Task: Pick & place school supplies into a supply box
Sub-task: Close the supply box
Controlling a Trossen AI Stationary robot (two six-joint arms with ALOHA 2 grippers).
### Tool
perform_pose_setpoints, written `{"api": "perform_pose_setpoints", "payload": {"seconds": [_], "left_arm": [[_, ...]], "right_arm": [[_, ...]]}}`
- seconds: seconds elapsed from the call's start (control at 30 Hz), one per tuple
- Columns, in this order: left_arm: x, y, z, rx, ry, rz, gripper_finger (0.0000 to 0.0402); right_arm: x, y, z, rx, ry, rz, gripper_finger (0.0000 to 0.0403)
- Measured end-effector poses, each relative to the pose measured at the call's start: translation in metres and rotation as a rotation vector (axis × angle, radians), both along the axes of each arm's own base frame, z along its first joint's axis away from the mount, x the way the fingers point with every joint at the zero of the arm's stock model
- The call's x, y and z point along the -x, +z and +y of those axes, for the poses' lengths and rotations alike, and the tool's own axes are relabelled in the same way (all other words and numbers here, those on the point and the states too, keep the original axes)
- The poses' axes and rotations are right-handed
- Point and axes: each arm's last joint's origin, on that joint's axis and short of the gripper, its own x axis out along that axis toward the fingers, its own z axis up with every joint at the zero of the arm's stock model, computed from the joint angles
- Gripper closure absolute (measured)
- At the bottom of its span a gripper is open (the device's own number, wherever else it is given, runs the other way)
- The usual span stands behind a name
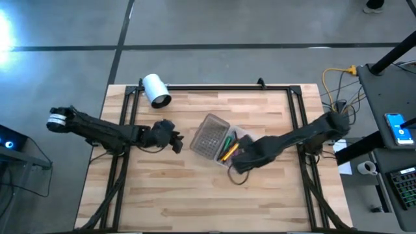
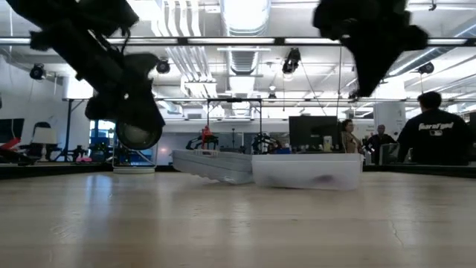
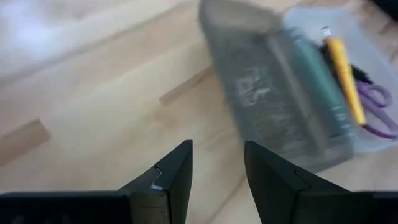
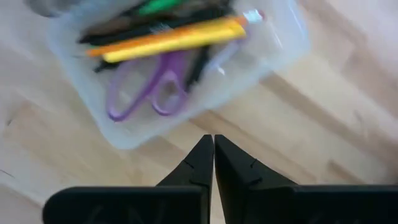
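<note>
The supply box (image 1: 235, 138), a clear plastic case, lies in the middle of the table. Its grey textured lid (image 1: 209, 136) is folded open flat toward the left. Inside lie the school supplies: a yellow pencil (image 4: 174, 37), green and black pens (image 4: 158, 6) and purple-handled scissors (image 4: 149, 87). My left gripper (image 3: 217, 162) is open and slants down just left of the lid (image 3: 267, 87), nothing between its fingers. My right gripper (image 4: 213, 146) is shut and empty, pointing down above the table beside the box's near right side.
A white cylinder roll (image 1: 156, 90) lies at the table's far left edge. A thin black loop (image 1: 238, 177) of cable hangs at my right gripper. Bare wood stretches along the near half of the table (image 1: 195, 201). People stand in the room beyond (image 2: 435, 138).
</note>
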Motion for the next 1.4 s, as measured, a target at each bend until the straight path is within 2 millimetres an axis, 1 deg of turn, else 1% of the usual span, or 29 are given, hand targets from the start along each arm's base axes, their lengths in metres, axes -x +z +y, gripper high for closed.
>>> {"api": "perform_pose_setpoints", "payload": {"seconds": [0.1, 0.2, 0.27, 0.37, 0.43, 0.5, 0.6, 0.7, 0.8, 0.93, 1.03, 1.13, 1.2, 1.4], "left_arm": [[-0.003, -0.007, 0.019, 0.072, -0.027, -0.027, 0.0273], [-0.009, -0.010, 0.034, 0.041, -0.148, -0.072, 0.0277], [-0.011, -0.014, 0.047, 0.082, -0.193, -0.076, 0.0292], [-0.013, -0.024, 0.064, 0.159, -0.187, -0.042, 0.0335], [-0.014, -0.032, 0.071, 0.178, -0.169, -0.015, 0.0370], [-0.018, -0.038, 0.078, 0.187, -0.147, 0.000, 0.0393], [-0.024, -0.045, 0.084, 0.191, -0.138, 0.040, 0.0395], [-0.033, -0.055, 0.087, 0.205, -0.144, 0.080, 0.0394], [-0.044, -0.062, 0.090, 0.223, -0.186, 0.097, 0.0394], [-0.062, -0.067, 0.095, 0.235, -0.245, 0.104, 0.0394], [-0.073, -0.066, 0.099, 0.237, -0.271, 0.094, 0.0394], [-0.082, -0.057, 0.101, 0.222, -0.303, 0.068, 0.0394], [-0.089, -0.045, 0.103, 0.193, -0.324, 0.030, 0.0394], [-0.100, -0.012, 0.104, 0.179, -0.401, -0.014, 0.0394]], "right_arm": [[0.022, -0.002, -0.001, -0.052, -0.066, 0.005, 0.0394], [0.040, -0.009, 0.003, -0.108, -0.078, 0.047, 0.0394], [0.048, -0.017, 0.008, -0.131, -0.088, 0.085, 0.0394], [0.056, -0.027, 0.012, -0.134, -0.139, 0.108, 0.0394], [0.057, -0.031, 0.015, -0.144, -0.161, 0.084, 0.0394], [0.054, -0.036, 0.016, -0.165, -0.164, 0.047, 0.0394], [0.050, -0.046, 0.016, -0.171, -0.166, 0.032, 0.0394], [0.049, -0.057, 0.014, -0.154, -0.179, 0.065, 0.0394], [0.050, -0.063, 0.013, -0.151, -0.196, 0.069, 0.0394], [0.050, -0.072, 0.009, -0.156, -0.208, 0.060, 0.0394], [0.050, -0.077, 0.004, -0.155, -0.232, 0.060, 0.0394], [0.048, -0.082, -0.001, -0.164, -0.249, 0.038, 0.0394], [0.048, -0.084, -0.004, -0.166, -0.244, 0.037, 0.0394], [0.044, -0.090, -0.008, -0.170, -0.233, 0.026, 0.0394]]}}
